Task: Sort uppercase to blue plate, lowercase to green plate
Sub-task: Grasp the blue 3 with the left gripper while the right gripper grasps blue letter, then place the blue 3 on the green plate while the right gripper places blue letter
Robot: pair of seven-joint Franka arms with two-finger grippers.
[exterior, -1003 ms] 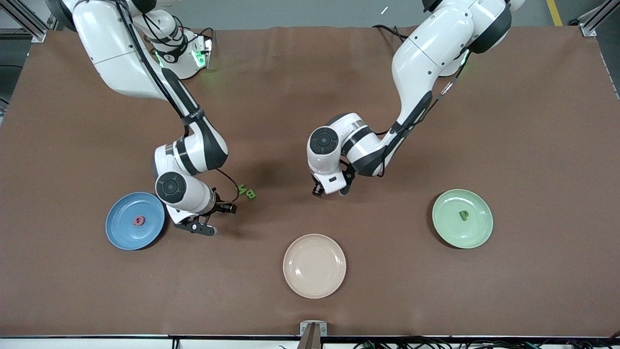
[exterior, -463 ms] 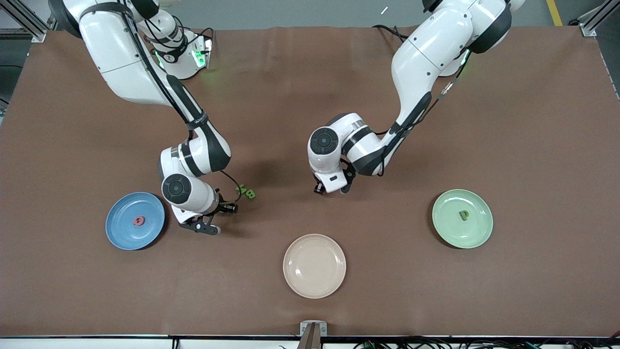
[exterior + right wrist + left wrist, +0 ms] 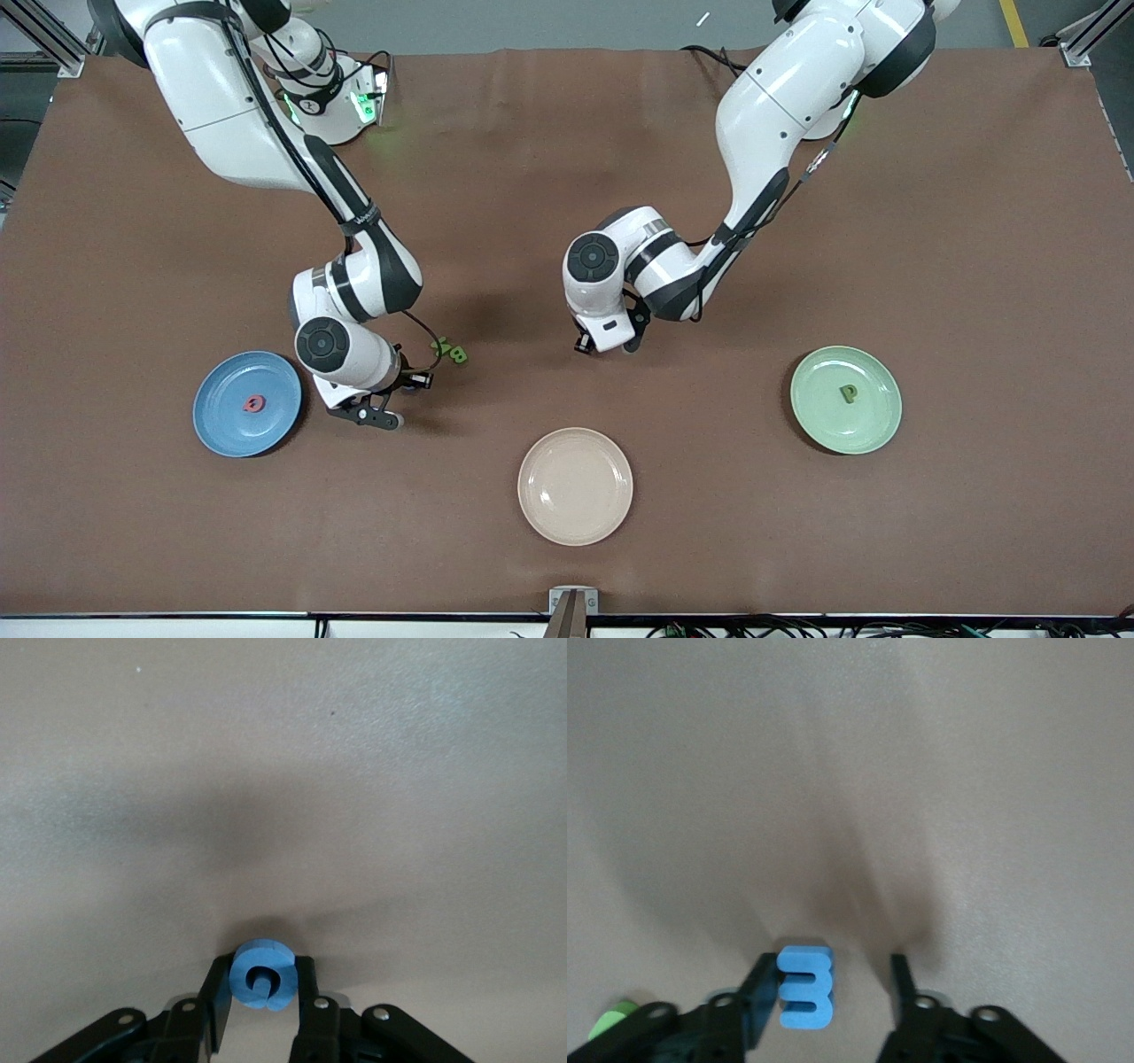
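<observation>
The blue plate [image 3: 223, 425] holds the red Q [image 3: 254, 403]. The green plate [image 3: 815, 416] holds the green p-like piece [image 3: 849, 392]. My right gripper [image 3: 372, 415] is low over the table beside the blue plate and is shut on the blue G [image 3: 263, 974]. My left gripper [image 3: 607, 348] is low at mid-table, open. The blue m-like piece [image 3: 804, 988] lies between its fingers, against one finger [image 3: 762, 979]. The green B [image 3: 458, 354] and another green letter [image 3: 440, 344] lie by the right arm. The blue x is out of view.
A cream plate [image 3: 575, 486] sits nearest the front camera, midway between the two arms. A bit of a green piece [image 3: 611, 1019] shows at the edge of the left wrist view.
The right arm has come down a little beside the blue plate. The left gripper has barely moved.
</observation>
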